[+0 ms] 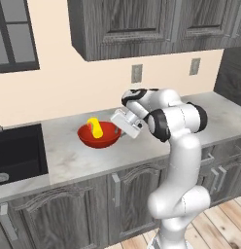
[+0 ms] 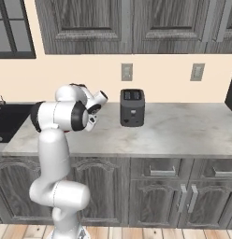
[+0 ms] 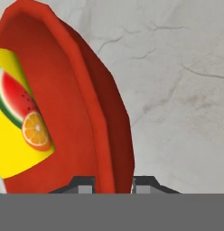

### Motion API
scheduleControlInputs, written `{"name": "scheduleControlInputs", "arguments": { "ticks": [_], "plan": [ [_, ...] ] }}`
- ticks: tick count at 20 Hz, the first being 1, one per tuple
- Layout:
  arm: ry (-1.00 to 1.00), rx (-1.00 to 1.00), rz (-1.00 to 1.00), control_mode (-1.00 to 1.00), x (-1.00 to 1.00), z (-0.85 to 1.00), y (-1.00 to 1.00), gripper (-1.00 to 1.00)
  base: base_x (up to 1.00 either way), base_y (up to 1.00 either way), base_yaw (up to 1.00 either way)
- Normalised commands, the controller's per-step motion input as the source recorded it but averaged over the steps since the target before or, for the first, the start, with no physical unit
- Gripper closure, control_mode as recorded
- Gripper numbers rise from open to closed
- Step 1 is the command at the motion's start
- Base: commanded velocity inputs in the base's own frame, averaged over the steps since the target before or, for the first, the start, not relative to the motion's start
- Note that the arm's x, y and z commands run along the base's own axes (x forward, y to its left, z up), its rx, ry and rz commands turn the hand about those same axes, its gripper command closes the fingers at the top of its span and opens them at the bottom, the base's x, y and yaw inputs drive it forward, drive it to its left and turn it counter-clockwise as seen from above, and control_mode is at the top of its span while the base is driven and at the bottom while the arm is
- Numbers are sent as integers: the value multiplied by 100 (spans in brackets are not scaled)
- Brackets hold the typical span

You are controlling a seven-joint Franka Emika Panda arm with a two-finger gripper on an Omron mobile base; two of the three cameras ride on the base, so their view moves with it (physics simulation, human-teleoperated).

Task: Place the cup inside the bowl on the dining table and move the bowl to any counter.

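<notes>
Wide, shallow, glossy red round bowl [image 1: 99, 135] resting on the light grey stone counter [image 1: 83, 158] over dark grey wood cabinet doors, just right of the black sink [image 1: 18, 151]. Small yellow cylindrical cup [image 1: 95, 127] leaning tilted inside the bowl; printed with a watermelon slice and an orange slice, as seen in the hand view [image 3: 16, 122]. Two-finger gripper [image 3: 113, 184] of the white arm at the bowl's right edge, fingers clamped on the red rim [image 3: 98, 122], one dark fingertip [image 3: 85, 185] inside the wall and the other outside it. Veined stone surface [image 3: 177, 81] beyond the bowl. Black two-slot toaster [image 2: 132, 108] standing against the wall further along the counter, well apart from the bowl, beneath a grey wall outlet [image 2: 126, 72].
</notes>
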Motion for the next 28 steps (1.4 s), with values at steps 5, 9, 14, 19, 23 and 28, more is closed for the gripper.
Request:
{"name": "scheduleControlInputs", "arguments": {
  "ticks": [5, 9, 14, 19, 23, 28],
  "plan": [
    [0, 0, 0, -100, 5, -14, 0, 100, 0, 0, 0],
    [0, 0, 0, -100, 3, -12, 0, 100, 0, 0, 0],
    [0, -1, 0, -100, 6, -19, 0, 100, 0, 0, 0],
    [0, -2, 0, -100, 9, -20, 0, 100, 0, 0, 0],
    [0, -2, 0, -100, 7, -16, 0, 100, 0, 0, 0],
    [0, 0, 0, -100, 0, 0, 1, 100, 0, 0, 0]
  ]
}}
